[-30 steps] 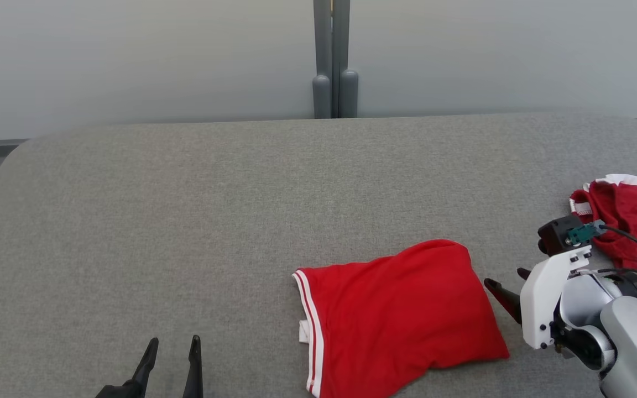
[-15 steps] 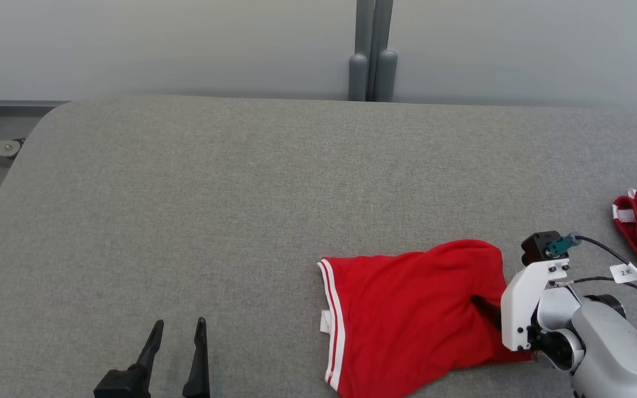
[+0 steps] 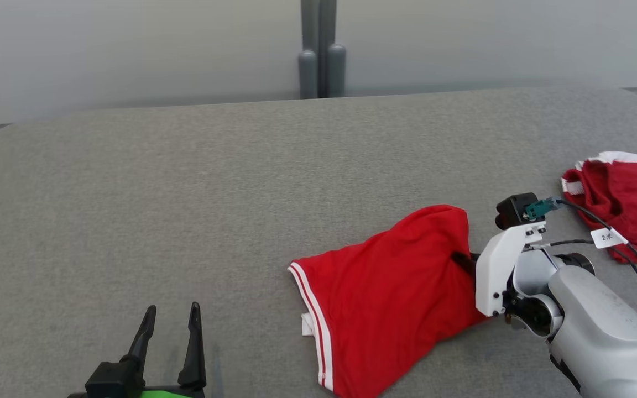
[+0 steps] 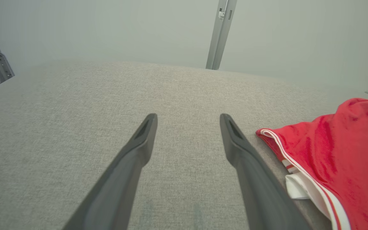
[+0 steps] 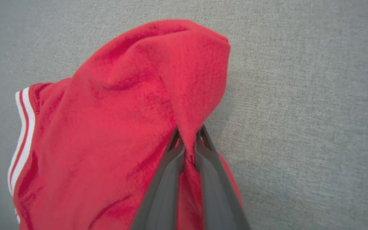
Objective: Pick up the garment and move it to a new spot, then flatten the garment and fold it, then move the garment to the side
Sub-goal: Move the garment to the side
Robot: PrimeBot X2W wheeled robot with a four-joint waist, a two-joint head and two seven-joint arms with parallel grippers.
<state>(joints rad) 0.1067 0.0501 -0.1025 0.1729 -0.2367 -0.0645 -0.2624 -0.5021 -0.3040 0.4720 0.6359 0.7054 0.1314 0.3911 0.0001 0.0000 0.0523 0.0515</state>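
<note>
The garment is a folded red piece with a white-striped hem, lying on the grey table at the front right. My right gripper is shut on a pinched ridge of its right edge, which rises off the table. In the right wrist view the two fingers squeeze a fold of the red garment between them. My left gripper stands open near the front left, with bare table between its fingertips; its wrist view shows the gripper open and the garment off to the right.
A second red garment with white trim lies at the table's far right edge, behind my right arm's cables and tag. A grey post stands behind the padded grey table.
My right gripper pushed into the garment's right edge and shut on it, lifting that edge into a peak. The head camera shifted. The left gripper stayed open.
</note>
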